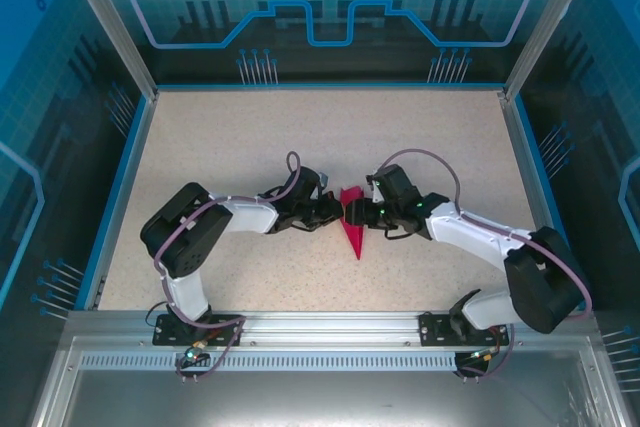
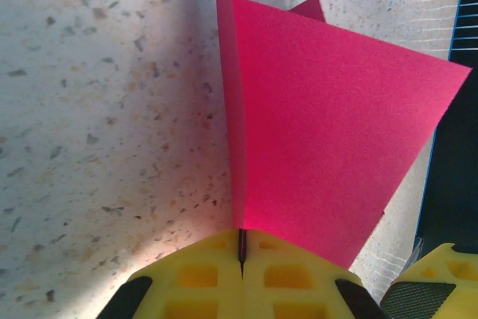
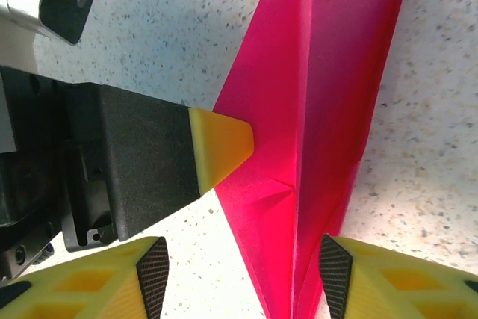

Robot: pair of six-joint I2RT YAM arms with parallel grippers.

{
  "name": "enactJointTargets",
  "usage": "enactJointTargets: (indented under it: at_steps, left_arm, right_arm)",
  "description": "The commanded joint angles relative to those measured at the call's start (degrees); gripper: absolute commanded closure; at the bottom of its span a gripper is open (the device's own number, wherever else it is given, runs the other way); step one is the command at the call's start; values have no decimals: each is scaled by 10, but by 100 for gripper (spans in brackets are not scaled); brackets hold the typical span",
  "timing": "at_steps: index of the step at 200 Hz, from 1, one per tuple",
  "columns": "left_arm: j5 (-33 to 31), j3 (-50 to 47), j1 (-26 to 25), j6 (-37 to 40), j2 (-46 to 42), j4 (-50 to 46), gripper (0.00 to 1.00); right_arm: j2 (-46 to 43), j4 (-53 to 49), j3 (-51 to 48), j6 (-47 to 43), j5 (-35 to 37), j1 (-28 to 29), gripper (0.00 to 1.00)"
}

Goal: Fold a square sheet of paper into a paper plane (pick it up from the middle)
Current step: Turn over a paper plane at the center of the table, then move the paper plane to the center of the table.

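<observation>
At the near edge of the top view, both arm bases sat on a ribbed grey metal rail, and the two white arms reached inward over the speckled beige table top to meet around its middle. Between them lay the magenta-pink paper plane, a narrow folded dart whose sharp tip pointed toward the rail and whose wider tail pointed away.

The left gripper came at the plane from the left. In its wrist view, its yellow fingers were clenched together on the paper's edge. A thin fold of the sheet stood upright out of the pinch, and a broad pink wing spread away to the right of it.

The right gripper faced it from the other side of the plane. In its wrist view, its jaws stood apart and straddled the dart lengthwise. The finger on the right of that view sat at the paper's edge, while the other was clear of it over bare table, so nothing was clamped. In that same view, the left gripper's black finger with a yellow tip pressed against the side of the plane, beside the centre crease.

Beyond the grippers the table ran bare to a blue-edged far rim and a blue printed back wall
</observation>
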Motion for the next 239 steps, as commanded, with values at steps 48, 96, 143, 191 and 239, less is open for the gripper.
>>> enactJointTargets:
  at_steps: [48, 96, 143, 191, 239]
  left_arm:
    - [2, -5, 6, 1, 1, 8, 100]
    - [-12, -7, 11, -2, 3, -4, 100]
    - [-9, -10, 16, -9, 15, 3, 100]
    - [-2, -20, 20, -18, 21, 22, 100]
    - [15, -30, 25, -25, 23, 50, 100]
  right_arm:
    - [59, -13, 49, 9, 33, 16, 41]
    - [71, -53, 61, 13, 84, 18, 37]
    - [111, -38, 62, 4, 47, 17, 30]
    - [109, -10, 47, 15, 6, 22, 26]
    - [101, -9, 36, 26, 0, 32, 27]
